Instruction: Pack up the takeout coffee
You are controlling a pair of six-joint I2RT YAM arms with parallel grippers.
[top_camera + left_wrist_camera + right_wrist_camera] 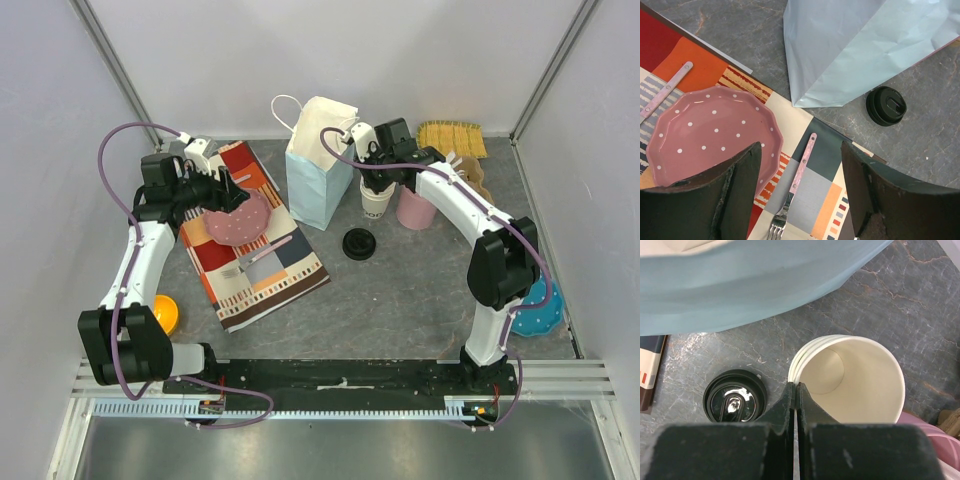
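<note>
No lidded cup shows. A round black lid lies alone on the grey table, also in the left wrist view and the right wrist view. A stack of lidless white paper cups stands right of the light-blue paper bag. My right gripper is shut on the near rim of the top cup. My left gripper is open and empty above the placemat, left of the bag.
A patterned placemat holds a pink dotted plate and a pink-handled fork. A pink cup stands right of the stack. A bamboo mat lies at the back right. An orange bowl and a blue dotted dish sit near the arms.
</note>
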